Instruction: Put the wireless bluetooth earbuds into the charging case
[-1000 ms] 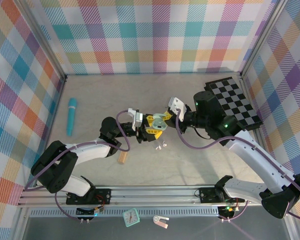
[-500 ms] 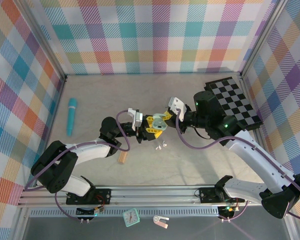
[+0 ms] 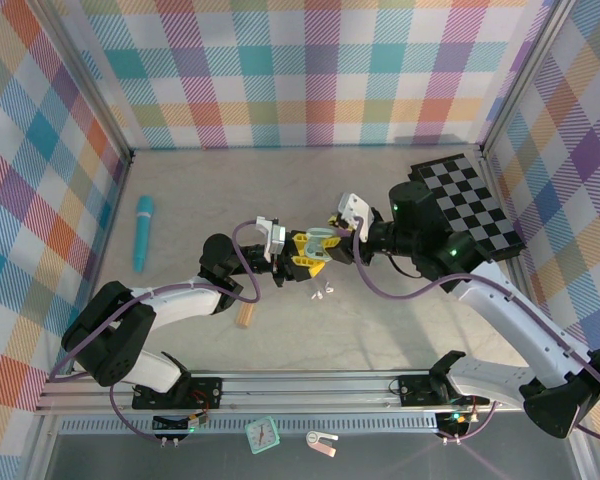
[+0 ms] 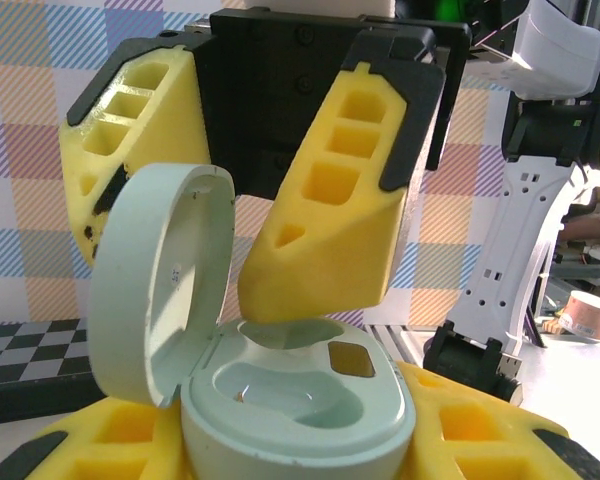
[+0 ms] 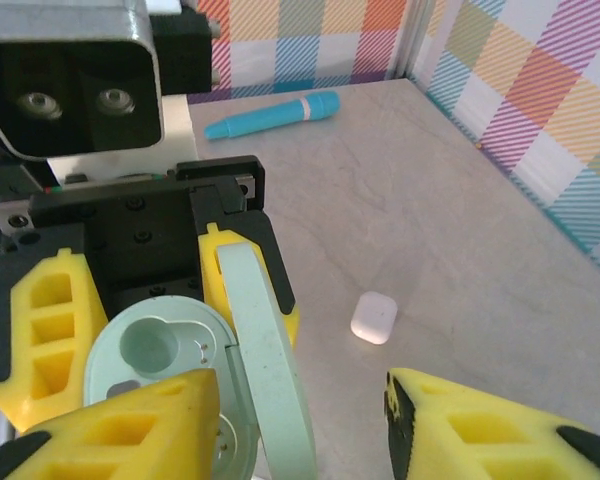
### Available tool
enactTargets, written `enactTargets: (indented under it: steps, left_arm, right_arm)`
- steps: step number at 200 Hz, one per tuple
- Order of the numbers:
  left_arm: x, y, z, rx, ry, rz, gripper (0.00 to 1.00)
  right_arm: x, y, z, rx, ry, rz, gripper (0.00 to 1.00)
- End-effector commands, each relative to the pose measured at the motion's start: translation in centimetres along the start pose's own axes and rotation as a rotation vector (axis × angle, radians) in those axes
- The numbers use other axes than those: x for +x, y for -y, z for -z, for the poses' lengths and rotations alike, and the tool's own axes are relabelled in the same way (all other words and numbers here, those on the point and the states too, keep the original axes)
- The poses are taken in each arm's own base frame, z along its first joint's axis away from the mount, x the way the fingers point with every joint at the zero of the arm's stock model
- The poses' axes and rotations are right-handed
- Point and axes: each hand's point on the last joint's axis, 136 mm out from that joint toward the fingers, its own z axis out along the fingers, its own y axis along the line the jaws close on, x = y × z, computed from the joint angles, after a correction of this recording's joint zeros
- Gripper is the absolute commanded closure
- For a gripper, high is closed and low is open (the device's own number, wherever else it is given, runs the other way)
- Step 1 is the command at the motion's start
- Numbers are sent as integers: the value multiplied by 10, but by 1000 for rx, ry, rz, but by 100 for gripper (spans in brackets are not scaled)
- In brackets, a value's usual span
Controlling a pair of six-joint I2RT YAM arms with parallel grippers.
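White earbud (image 5: 373, 317) lies loose on table (image 5: 460, 230). Left gripper (image 3: 308, 258) clamps the open charging case (image 4: 300, 400), unmoved. Right gripper (image 5: 295, 425) has opened over 1 s, fingers wide and empty, straddling the lid (image 4: 155, 270). My read: fine alignment, that bud still to load.

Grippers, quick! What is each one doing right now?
Left gripper: closed, holding the open pale green charging case.
Right gripper: open.
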Motion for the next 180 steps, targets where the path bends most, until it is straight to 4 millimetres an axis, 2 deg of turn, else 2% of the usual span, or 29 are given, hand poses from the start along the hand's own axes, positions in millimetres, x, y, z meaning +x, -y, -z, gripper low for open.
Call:
enactTargets:
  steps: [1,21,65,90,109,143,166,180]
  left_arm:
    - [-11,3,-1,11,37,-56,68]
    - [-7,0,0,-4,33,-53,68]
    - [-2,-9,7,-47,27,-50,68]
    - [-2,-12,11,-70,29,-50,68]
    - [-1,-12,14,-80,30,-49,68]
    - [-3,-10,15,-86,32,-53,68]
    - [-5,-8,16,-86,36,-58,68]
    - [-5,-7,17,-86,38,-57,68]
  right_arm:
    - [-12,-6,11,-6,49,30,40]
    - [-16,-12,21,-8,79,51,31]
    - [-20,-24,49,20,217,31,25]
    - [-16,-8,68,107,322,-82,25]
    - [-4,16,82,209,368,-222,25]
    - [45,73,86,402,338,-558,26]
    - [97,108,78,526,274,-846,29]
    - [132,121,69,579,209,-1037,32]
